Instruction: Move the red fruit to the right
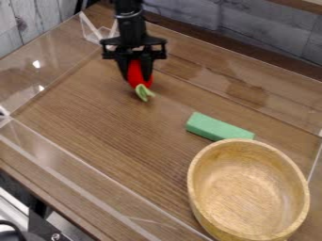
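Wooden bowl (248,196) nearest, front right on the tabletop (101,132); green block (219,126) just behind it. Farther back left, the arm points straight down, pincer (135,71) clamped on the red fruit (136,77), leafy stem hanging below the fingers, just above the wood.

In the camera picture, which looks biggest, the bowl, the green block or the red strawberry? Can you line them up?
1. Wooden bowl, by far the biggest, though it also sits nearest the camera.
2. Green block.
3. Red strawberry, smallest, though partly hidden between the gripper fingers.
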`<state>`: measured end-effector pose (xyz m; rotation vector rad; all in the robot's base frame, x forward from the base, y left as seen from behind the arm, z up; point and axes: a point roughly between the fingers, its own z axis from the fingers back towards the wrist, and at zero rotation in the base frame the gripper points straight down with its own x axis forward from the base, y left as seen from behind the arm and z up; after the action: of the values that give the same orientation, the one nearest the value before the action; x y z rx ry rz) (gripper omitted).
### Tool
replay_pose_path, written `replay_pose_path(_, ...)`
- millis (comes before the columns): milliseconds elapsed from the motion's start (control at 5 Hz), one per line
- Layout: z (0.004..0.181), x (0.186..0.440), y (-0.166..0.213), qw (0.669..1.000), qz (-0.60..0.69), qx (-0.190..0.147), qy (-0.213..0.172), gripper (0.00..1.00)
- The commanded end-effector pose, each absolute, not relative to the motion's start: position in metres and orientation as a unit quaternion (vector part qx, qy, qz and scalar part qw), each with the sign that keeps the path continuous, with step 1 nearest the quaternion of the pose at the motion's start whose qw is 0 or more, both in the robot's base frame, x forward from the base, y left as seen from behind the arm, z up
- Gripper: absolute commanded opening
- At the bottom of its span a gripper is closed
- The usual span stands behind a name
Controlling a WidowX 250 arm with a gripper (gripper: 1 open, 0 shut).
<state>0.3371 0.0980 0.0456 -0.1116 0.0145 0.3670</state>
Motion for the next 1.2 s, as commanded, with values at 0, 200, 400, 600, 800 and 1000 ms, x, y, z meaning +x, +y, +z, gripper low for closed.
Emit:
replay_pose_path(0,0.09,0.357,0.093,0.987,0.145,-0.045,-0.047,0.0)
replay_pose_path(200,0.096,0.368,0.093,0.986,0.157,-0.039,-0.051,0.0)
replay_pose_path(400,0.095,0.38,0.085,0.986,0.157,-0.029,-0.053,0.0)
replay_pose_path(600,0.097,0.378,0.072,0.991,0.118,-0.022,-0.054,0.0)
replay_pose_path(800,0.101,0.375,0.061,0.995,0.083,-0.016,-0.054,0.0)
replay_pose_path(1000,0.102,0.375,0.058,0.997,0.048,-0.013,-0.054,0.0)
